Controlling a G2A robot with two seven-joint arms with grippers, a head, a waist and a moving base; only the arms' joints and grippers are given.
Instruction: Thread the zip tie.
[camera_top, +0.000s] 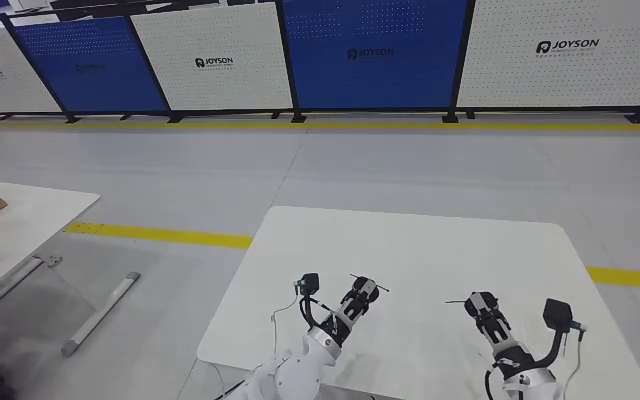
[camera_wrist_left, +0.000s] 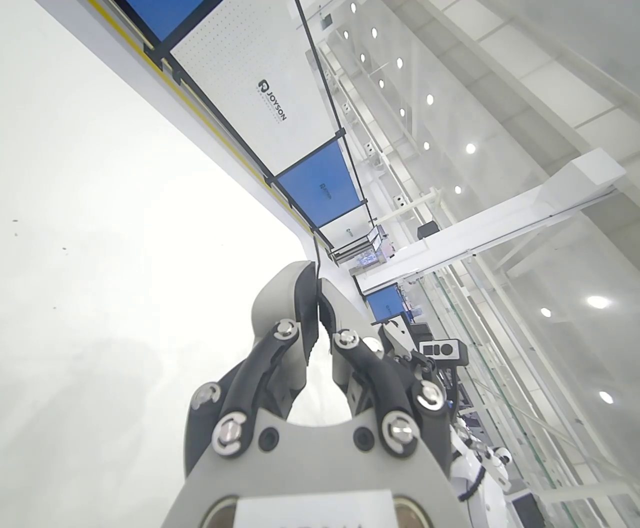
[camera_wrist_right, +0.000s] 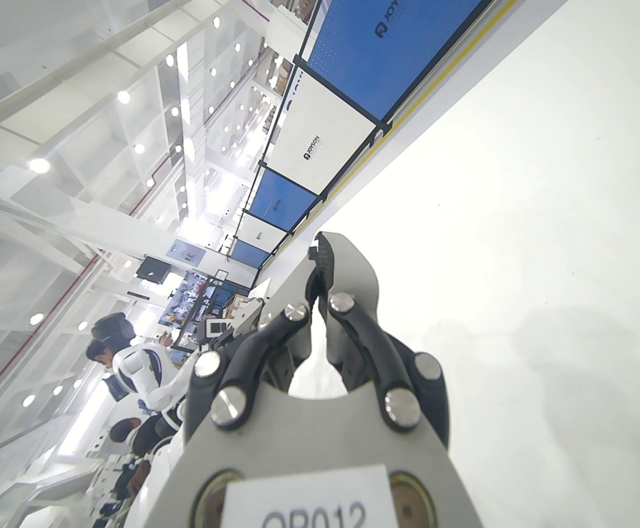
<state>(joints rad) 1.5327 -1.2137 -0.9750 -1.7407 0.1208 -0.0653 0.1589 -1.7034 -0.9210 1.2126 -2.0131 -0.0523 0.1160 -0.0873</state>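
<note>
The white desk (camera_top: 420, 240) spreads out ahead of me, and both my arms sit low over its near edge, well apart from each other. My left claw (camera_top: 362, 291) is closed tight, pads together, pinching the zip tie (camera_top: 372, 284), a thin black strip held above the desk surface. In the top view the strip lies crosswise to the claw. Its long axis runs roughly side to side across the desk on a slight slant, and one free end reaches toward my other arm. My right claw (camera_top: 482, 302) is clamped too, gripping a black stub (camera_top: 456, 300) that pokes out sideways toward the left claw. It looks like the tie's other end, perhaps the head, but it is too small for me to say, and I cannot tell whether the two pieces belong to one tie. The threading is not yet done, since the two ends stand clearly apart. To do it well, I think I should bring the claws together slowly and set both long axes on one line, with the tail's tip aimed square at the slot. I should grip close to that tip so the limp strip does not bow away on contact.
</note>
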